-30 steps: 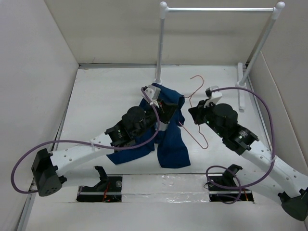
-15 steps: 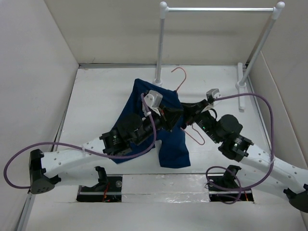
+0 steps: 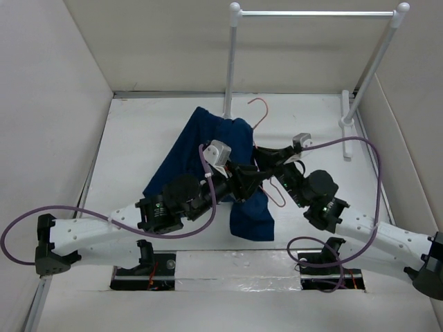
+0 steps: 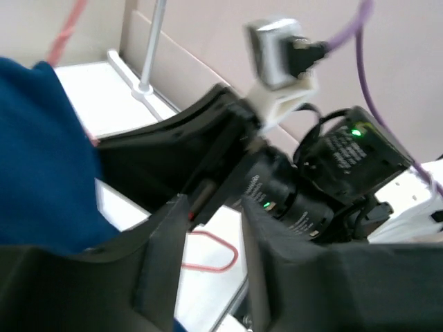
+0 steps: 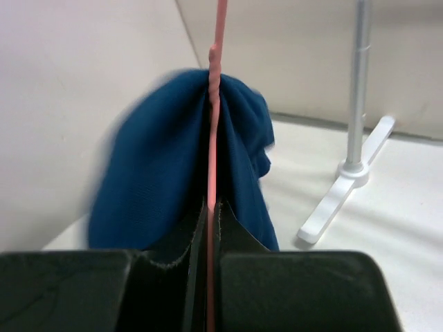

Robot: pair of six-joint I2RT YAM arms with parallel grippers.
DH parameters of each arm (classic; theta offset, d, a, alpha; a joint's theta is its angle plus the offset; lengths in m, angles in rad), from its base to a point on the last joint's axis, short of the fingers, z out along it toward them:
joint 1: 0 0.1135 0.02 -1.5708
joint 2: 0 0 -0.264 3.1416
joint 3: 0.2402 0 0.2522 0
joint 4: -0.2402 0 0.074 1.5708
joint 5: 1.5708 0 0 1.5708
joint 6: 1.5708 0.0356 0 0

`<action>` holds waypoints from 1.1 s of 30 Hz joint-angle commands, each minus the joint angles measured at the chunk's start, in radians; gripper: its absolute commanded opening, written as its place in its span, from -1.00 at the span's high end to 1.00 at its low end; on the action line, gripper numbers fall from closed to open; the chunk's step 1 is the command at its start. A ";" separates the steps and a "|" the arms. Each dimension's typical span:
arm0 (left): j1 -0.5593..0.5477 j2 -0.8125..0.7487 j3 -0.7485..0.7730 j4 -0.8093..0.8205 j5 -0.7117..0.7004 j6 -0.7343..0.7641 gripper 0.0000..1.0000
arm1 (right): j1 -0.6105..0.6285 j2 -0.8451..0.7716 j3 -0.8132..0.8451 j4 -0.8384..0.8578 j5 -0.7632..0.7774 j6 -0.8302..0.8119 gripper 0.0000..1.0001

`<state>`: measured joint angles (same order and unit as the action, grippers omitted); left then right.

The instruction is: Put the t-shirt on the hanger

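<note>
The right gripper (image 5: 210, 221) is clenched on the thin pink hanger (image 5: 212, 124), whose wire runs straight up from between its 2 fingers. The navy t-shirt (image 3: 208, 138) hangs bunched around that wire near its upper part, and its lower end trails down onto the white table (image 3: 138, 138) between the 2 arms. The left gripper (image 4: 216, 205) sits just beside the cloth, close to the right one. Its fingers show a gap between them, but I cannot tell if any cloth is caught there. The white rack (image 3: 311, 13) stands behind.
</note>
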<state>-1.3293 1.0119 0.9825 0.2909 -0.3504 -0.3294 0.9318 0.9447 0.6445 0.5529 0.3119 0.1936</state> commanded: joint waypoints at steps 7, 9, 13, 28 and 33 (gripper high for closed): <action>-0.008 -0.111 0.001 0.034 -0.188 -0.019 -0.12 | 0.006 -0.147 -0.080 0.259 0.088 -0.029 1.00; -0.008 -0.127 -0.004 0.057 -0.286 -0.029 -0.10 | 0.006 -0.147 -0.091 0.265 0.088 -0.033 1.00; 0.022 -0.104 -0.001 0.094 -0.416 -0.080 -0.05 | 0.006 -0.164 -0.129 0.315 0.076 -0.026 1.00; 0.384 0.177 0.223 -0.039 0.036 -0.367 -0.15 | 0.006 -0.146 -0.138 0.352 0.042 -0.046 1.00; 0.426 0.223 0.240 -0.038 0.079 -0.384 -0.26 | 0.006 -0.129 -0.123 0.344 0.027 -0.051 1.00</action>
<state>-0.9352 1.2213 1.1614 0.2176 -0.3378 -0.6815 0.9318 0.8104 0.4915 0.7712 0.3511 0.1589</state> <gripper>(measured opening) 0.621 0.059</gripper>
